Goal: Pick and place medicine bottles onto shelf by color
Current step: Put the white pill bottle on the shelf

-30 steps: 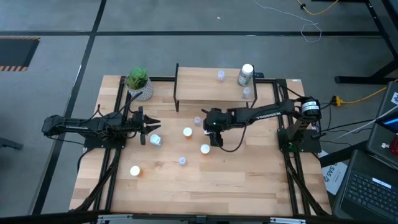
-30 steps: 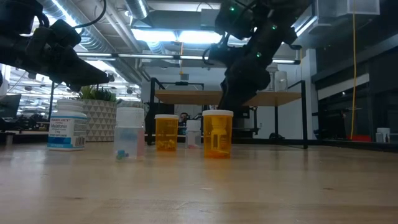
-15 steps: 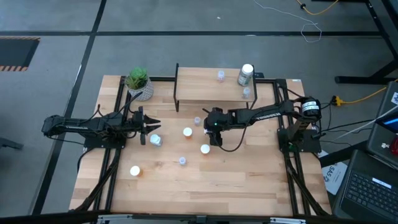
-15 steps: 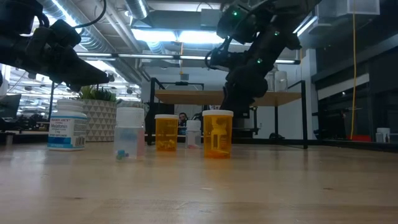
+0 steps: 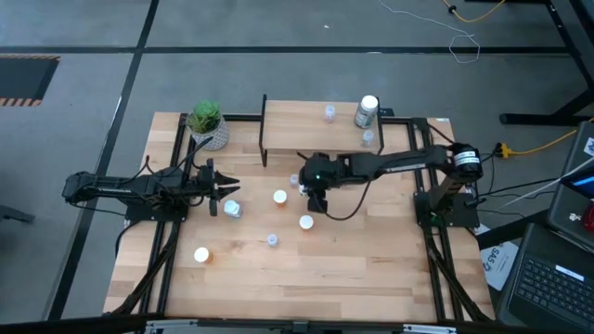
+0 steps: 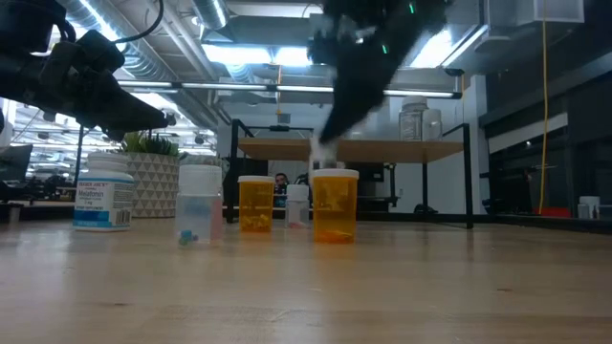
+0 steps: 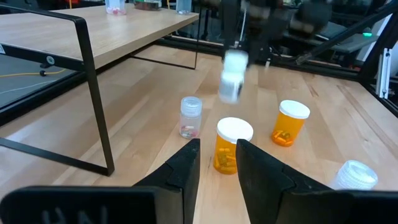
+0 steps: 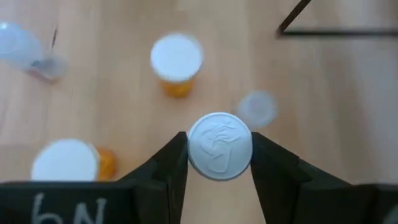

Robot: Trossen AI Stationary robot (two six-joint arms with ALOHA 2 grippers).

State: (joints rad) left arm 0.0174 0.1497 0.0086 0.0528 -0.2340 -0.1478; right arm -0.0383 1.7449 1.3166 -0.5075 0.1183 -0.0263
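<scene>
My right gripper [image 8: 219,149] hangs over the table's middle [image 5: 316,193], near the front of the shelf [image 5: 302,130], and is shut on a small pale bottle with a white cap [image 7: 233,78]. My left gripper [image 5: 225,186] is open and empty, low at the left, next to a white bottle [image 5: 232,209]. Two orange bottles [image 5: 280,197] [image 5: 306,222], two small clear ones [image 5: 272,239] [image 5: 295,181] and another orange one [image 5: 201,254] stand on the table. Two small clear bottles [image 5: 329,113] [image 5: 368,137] and a larger one [image 5: 367,111] stand on the shelf. My right gripper pinches the small bottle between its two fingers at the sides of the white cap [image 8: 219,148]. The fingers come from above, pointing down. The bottle hangs upright, cap up, lifted clear of the table.
A green plant in a white pot [image 5: 206,121] stands at the far left beside the shelf. The shelf's thin black legs [image 7: 93,99] rise close to my left gripper. Bare tabletop lies at the near right [image 5: 390,260].
My right gripper has carried the small bottle almost straight up, moving fast. The bottle stays upright in the fingers. The bottles on the table have not moved.
</scene>
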